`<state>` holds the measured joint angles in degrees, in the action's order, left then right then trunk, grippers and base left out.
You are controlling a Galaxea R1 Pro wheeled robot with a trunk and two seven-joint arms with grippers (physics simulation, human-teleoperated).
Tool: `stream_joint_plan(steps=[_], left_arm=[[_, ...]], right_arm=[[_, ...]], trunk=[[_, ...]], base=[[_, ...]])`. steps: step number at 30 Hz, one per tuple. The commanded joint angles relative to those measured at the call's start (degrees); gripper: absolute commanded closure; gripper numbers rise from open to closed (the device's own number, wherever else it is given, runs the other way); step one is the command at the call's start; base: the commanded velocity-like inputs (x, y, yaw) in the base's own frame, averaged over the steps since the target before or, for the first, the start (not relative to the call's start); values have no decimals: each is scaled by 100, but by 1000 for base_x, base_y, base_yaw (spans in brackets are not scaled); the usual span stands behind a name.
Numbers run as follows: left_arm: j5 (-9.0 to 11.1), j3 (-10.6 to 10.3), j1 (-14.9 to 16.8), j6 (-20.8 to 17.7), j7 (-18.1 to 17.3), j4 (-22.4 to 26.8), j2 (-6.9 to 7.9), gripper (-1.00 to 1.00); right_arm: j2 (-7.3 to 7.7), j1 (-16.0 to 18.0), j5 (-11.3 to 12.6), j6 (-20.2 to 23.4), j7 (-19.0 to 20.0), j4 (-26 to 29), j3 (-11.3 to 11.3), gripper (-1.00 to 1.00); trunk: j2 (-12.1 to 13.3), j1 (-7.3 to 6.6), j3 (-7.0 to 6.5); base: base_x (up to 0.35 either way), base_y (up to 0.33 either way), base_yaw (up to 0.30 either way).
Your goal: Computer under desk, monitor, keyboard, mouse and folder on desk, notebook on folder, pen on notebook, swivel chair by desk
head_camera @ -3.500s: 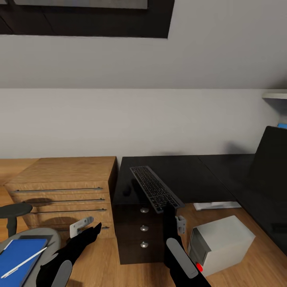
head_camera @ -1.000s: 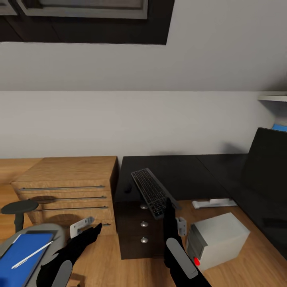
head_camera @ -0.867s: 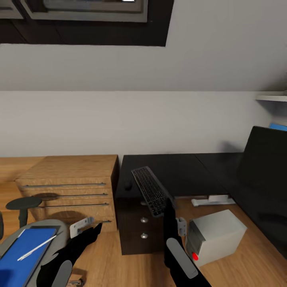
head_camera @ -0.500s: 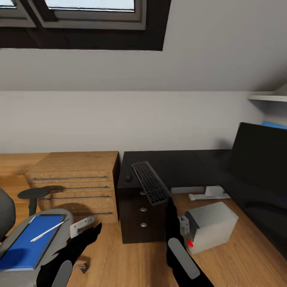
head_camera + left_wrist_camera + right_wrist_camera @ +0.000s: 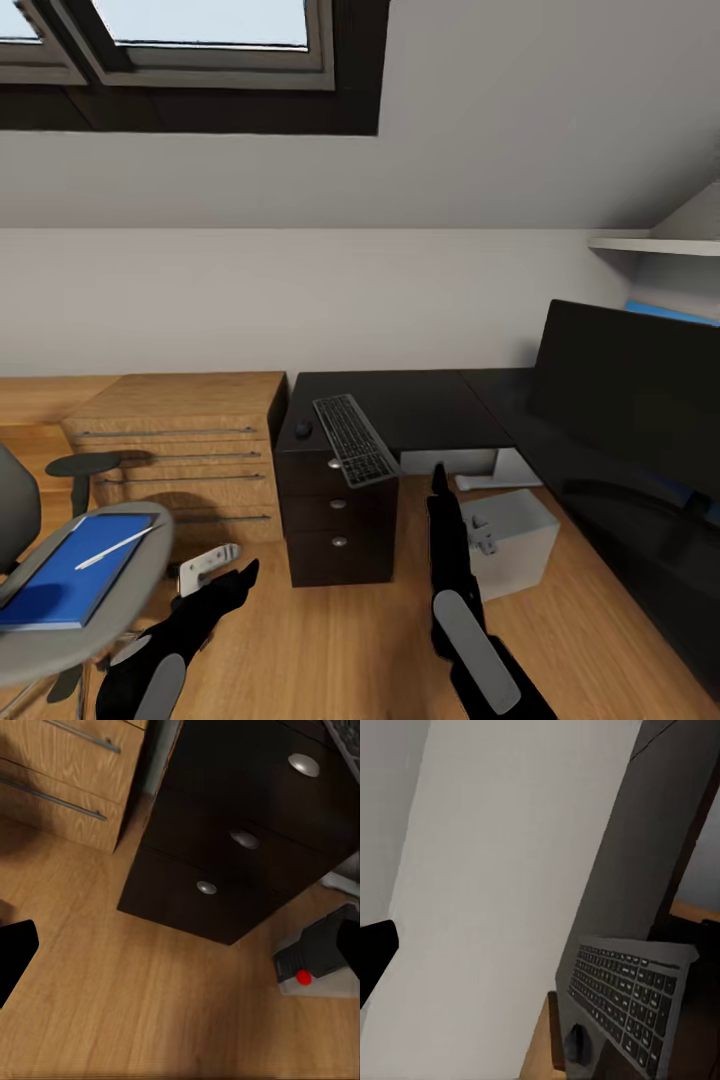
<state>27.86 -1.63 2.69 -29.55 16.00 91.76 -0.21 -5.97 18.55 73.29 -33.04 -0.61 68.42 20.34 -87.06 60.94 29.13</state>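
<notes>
The whole head view has shifted between the earlier pictures and now, so the camera has pulled back and turned, not the furniture. The keyboard [image 5: 353,438], once held up over the table [image 5: 420,400] at the right claw [image 5: 437,482], now lies flat on the table top, one corner hanging past the front edge, the mouse [image 5: 303,428] just beside it. The right claw now hangs free of the keyboard, in front of the computer [image 5: 515,535]. More of the swivel chair [image 5: 60,600] shows now, with the folder [image 5: 70,580] and pen [image 5: 113,547] on its seat. The monitor [image 5: 630,390] and the window [image 5: 190,40] now show more fully.
</notes>
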Motion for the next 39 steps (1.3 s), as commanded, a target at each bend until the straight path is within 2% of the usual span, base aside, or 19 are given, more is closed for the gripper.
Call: stream_joint_plan(steps=[1,3,4,5,7,10,11,14,15,17,20,21,25,27,30,32,34,38,39], left_arm=[[15,-33,4,-18,53,13,-1,-100],[-163,-135,4,-9,48,48,-3,-100],[-295,-221,4,16,48,72,-4,-100],[-357,-266,4,43,49,80,-4,-100],[-524,-390,4,224,51,100,-5,-100],[-581,-433,2,438,50,107,-5,-100],[-603,-454,0,584,51,109,-5,-100],[-625,-482,-30,728,52,111,-5,-100],[-634,-493,-54,780,52,112,-5,-100],[-648,-502,-86,837,52,113,-5,-100],[-654,-504,-95,848,52,112,-5,-100],[-657,-507,-98,847,56,108,-5,-100],[-658,-511,-101,843,60,102,-11,-100],[-659,-507,-101,840,61,93,-13,-100],[-659,-509,-102,837,60,89,-14,-100],[-659,-512,-102,836,59,79,-17,-100],[-659,-513,-102,834,60,57,-20,-100],[-659,-513,-102,832,58,36,-22,-100],[-659,-513,-102,834,57,32,-22,-100]], right_arm=[[8,-11,-77,-52,-65,93,14,-100],[20,-84,-440,-82,-378,400,14,-100],[25,-177,-750,-86,-652,640,16,-100],[27,-238,-935,-79,-789,766,19,-100],[31,-488,-1740,15,-1215,1230,52,-100],[33,-605,-2289,222,-1417,1506,72,-100],[30,-650,-2567,440,-1525,1645,80,-100],[27,-689,-2831,838,-1694,1784,70,-100],[26,-704,-2931,1154,-1822,1844,53,-100],[22,-715,-3052,1971,-2148,1964,18,-100],[8,-715,-3080,2614,-2410,2004,6,-100],[0,-710,-3080,3038,-2588,2019,-2,-100],[-4,-663,-3071,3819,-2942,2015,-93,-100],[-7,-486,-3064,4546,-3286,1940,-249,-100],[-5,-42,-3058,5485,-3609,1603,-706,-100],[-6,157,-3064,5717,-3670,1358,-1017,-100],[-3,226,-3060,5788,-3690,1233,-1136,-100],[-90,281,-3052,5781,-3700,938,-1200,-100],[-154,300,-3066,5779,-3707,741,-1204,-100]], trunk=[[-3,-1,6],[-3,-1,6],[-3,-1,6],[-3,-1,6],[-3,-1,6],[-3,-1,6],[-3,-1,6],[-3,-1,6],[37,-23,-12],[117,-67,-48],[237,-133,-101],[277,-155,-119],[438,-243,-191],[518,-287,-227],[638,-353,-281],[719,-397,-317],[799,-441,-353],[959,-528,-425],[999,-550,-443]], base=[[-96,-295,0],[-59,-194,0],[-34,-110,0],[-27,-88,0],[-14,-46,0],[-7,-24,0],[-4,-12,0],[-2,-8,0],[-1,-4,0],[-1,-2,0],[0,0,0],[0,0,0],[0,0,0],[0,0,0],[0,0,0],[0,0,0],[0,0,0],[0,0,0],[0,0,0]])
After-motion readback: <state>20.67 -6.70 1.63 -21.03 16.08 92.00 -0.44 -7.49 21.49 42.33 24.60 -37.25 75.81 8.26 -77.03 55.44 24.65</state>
